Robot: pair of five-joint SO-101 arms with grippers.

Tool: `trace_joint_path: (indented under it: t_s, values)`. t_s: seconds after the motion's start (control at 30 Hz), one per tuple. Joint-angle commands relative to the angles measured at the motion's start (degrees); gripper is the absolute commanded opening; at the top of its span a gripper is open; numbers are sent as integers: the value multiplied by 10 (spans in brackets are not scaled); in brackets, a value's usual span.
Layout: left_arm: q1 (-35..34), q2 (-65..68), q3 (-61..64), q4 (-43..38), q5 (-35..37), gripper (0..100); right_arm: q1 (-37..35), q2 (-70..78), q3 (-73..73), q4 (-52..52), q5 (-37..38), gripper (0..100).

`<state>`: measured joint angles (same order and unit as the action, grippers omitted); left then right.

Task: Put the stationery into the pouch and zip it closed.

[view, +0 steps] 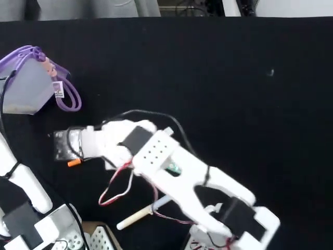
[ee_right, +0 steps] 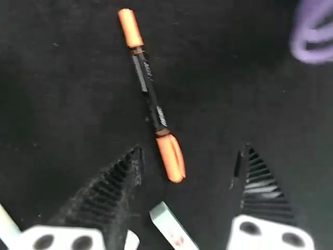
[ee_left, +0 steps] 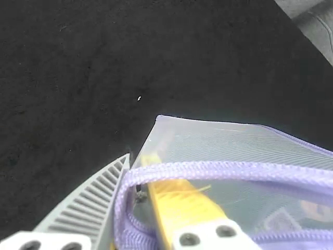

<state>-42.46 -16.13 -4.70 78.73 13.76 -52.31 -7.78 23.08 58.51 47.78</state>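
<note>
The clear pouch point(view: 26, 87), with a purple zipper and a purple strap point(view: 70, 99), is held up at the far left. My left gripper point(ee_left: 135, 166) is shut on its open edge point(ee_left: 208, 169): the yellow finger point(ee_left: 182, 208) is inside and the white ribbed finger point(ee_left: 88, 203) outside. A black marker with orange caps point(ee_right: 151, 96) lies on the cloth, one cap point(view: 74, 162) showing beside my right arm. My right gripper point(ee_right: 191, 151) hangs open just over the marker's near cap; it is also seen at left of centre point(view: 66, 146). A small white block point(ee_right: 171, 229) lies under it.
A white pen point(view: 136, 216) lies near the front edge under the right arm, next to a loose red wire point(view: 112, 192). The left arm's base point(view: 31, 219) fills the front left corner. Black cloth point(view: 234, 94) covers the table to the back and right.
</note>
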Motion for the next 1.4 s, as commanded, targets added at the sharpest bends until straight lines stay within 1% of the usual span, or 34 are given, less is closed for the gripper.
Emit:
trace_joint_path:
  t_s: [0.0, 0.13, 0.33, 0.6, 0.67, 0.73, 0.8, 0.83, 0.9, 1.03, 1.2, 1.3, 1.37]
  values:
    - [-6, -4, -33, -10, -7, 28, -29, 60, -7, -40, 6, 272]
    - [-6, -4, -32, -9, -8, 28, -34, 165, -47, -56, 6, 272]
    - [-6, -4, -30, -9, -8, 28, -25, 300, -171, 1, 4, 272]
    - [-6, -4, -29, -9, -8, 28, 32, 389, -269, 4, 4, 270]
    - [-6, -4, -29, -9, -8, 28, 36, 394, -275, 4, 4, 227]
    - [-6, -4, -29, -9, -8, 28, 37, 394, -276, 4, 4, 137]
    - [-5, -4, -29, -9, -8, 28, 38, 394, -283, 4, 4, 22]
    - [-5, -4, -29, -9, -8, 28, 41, 393, -287, 9, 10, 8]
    - [-5, -4, -29, -9, -8, 28, 55, 390, -297, 26, 25, 38]
    - [-5, -4, -30, -9, -8, 28, 76, 350, -318, 82, 30, 11]
    - [-4, -4, -32, -8, -8, 28, 91, 249, -320, 135, 28, 11]
    - [19, -6, -30, -5, -7, 28, 127, 167, -322, 137, 27, 11]
    - [44, -9, -35, 17, -8, 28, 167, 108, -327, 125, 27, 11]
